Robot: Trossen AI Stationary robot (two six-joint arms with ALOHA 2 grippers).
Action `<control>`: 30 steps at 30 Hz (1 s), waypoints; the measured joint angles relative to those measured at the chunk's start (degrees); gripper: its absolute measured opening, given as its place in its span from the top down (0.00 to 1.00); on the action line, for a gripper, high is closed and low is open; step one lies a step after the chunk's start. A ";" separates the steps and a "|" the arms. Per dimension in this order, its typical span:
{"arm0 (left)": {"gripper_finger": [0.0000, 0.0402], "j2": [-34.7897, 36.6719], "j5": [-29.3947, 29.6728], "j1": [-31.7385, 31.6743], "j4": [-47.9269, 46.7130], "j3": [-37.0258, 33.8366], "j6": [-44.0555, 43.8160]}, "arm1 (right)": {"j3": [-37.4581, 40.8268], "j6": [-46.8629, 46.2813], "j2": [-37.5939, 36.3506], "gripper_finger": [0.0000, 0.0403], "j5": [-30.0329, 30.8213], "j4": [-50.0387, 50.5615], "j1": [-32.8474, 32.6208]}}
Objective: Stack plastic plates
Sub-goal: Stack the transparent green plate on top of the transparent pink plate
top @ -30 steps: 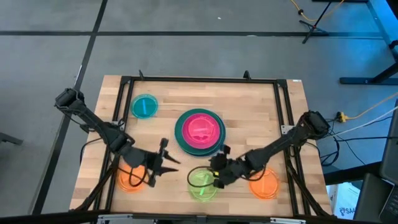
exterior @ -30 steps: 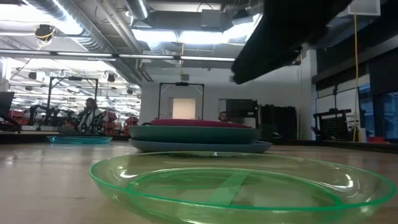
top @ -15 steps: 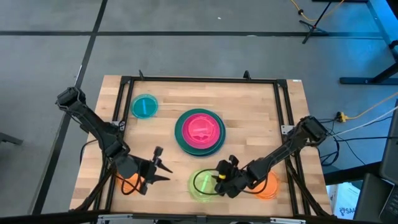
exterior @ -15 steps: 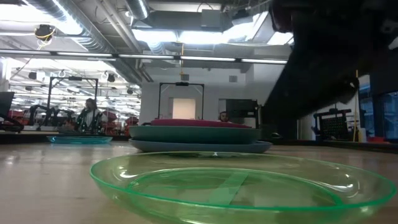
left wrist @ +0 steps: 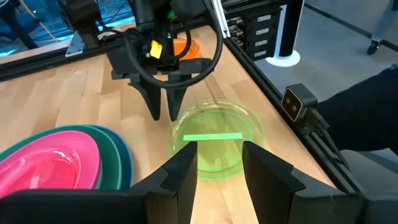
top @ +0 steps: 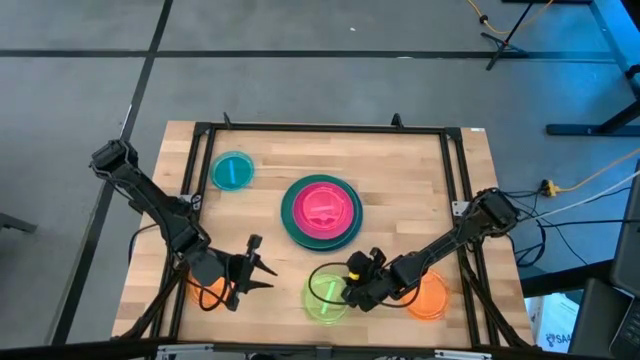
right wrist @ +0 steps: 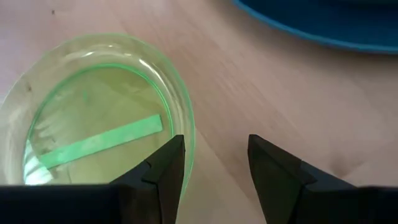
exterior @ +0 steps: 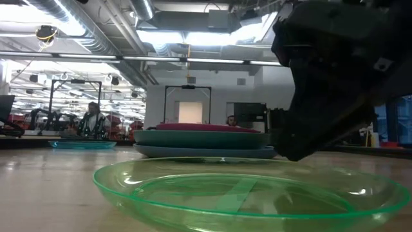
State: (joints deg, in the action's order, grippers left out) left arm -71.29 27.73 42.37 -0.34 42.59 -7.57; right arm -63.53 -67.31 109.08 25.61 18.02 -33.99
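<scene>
The lime plate (top: 322, 300) lies flat near the table's near edge, also seen in the low view (exterior: 251, 193) and the right wrist view (right wrist: 93, 137). My right gripper (top: 350, 293) is open, low at the plate's right rim, pointing down; in its wrist view (right wrist: 214, 162) one finger is over the rim and one is outside it. My left gripper (top: 255, 272) is open and hovers left of the plate. The stack (top: 322, 210) shows blue, teal, magenta and red-pink plates. The cyan plate (top: 232, 171) lies far left. The blue plate shows grey-blue in the low view.
One orange plate (top: 208, 292) lies under my left arm and another (top: 430, 298) lies under my right arm, both near the near edge. A black frame (top: 320, 128) runs around the table. Bare wood (top: 420, 180) lies to the right of the stack.
My right gripper has moved toward the near edge and come down to the lime plate's right rim. My left gripper has drawn back a little toward the near left. No plate has moved.
</scene>
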 joint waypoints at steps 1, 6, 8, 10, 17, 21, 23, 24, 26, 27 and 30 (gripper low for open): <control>0.70 0.00 -0.10 0.00 -0.02 0.00 0.00 | -0.02 0.00 0.10 0.58 -0.29 0.01 0.27; 0.70 0.00 -0.21 -0.10 -0.11 0.00 0.44 | -0.02 0.04 2.34 0.58 -0.79 -0.13 0.82; 0.70 0.00 -0.19 -0.17 -0.31 0.00 0.46 | -0.13 0.35 3.16 0.58 -0.86 -0.66 0.97; 0.70 0.00 -0.20 -0.39 -0.33 0.00 0.53 | -0.23 1.01 3.99 0.58 -1.49 -1.44 1.03; 0.70 0.00 -0.22 -0.77 -0.46 0.00 4.45 | -0.11 4.36 3.54 0.68 -1.82 -1.30 1.02; 0.70 0.00 -0.18 -1.58 -0.10 0.00 5.09 | -0.11 7.16 3.54 0.81 -1.75 -1.05 1.06; 0.70 0.00 -0.21 -2.13 -0.10 0.00 5.18 | -0.11 8.63 3.54 0.88 -1.43 -1.08 1.06; 0.70 0.00 -0.20 -2.46 -0.10 0.00 5.18 | -0.11 9.18 3.55 0.91 -0.92 -1.16 1.06; 0.70 0.00 -0.18 -3.17 -0.07 0.00 5.20 | -0.11 10.52 3.52 0.96 0.02 -1.31 1.02; 0.70 0.00 -0.18 -3.50 -0.07 0.00 5.18 | -0.11 11.41 3.35 0.98 0.13 -1.29 1.04; 0.70 0.09 -0.16 -4.22 -0.08 0.00 5.20 | -0.07 14.21 2.49 0.98 0.79 -0.98 1.06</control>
State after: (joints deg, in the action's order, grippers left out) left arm -71.19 27.57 38.15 -0.42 42.59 -2.37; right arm -63.59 -53.09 111.56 26.40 17.04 -32.93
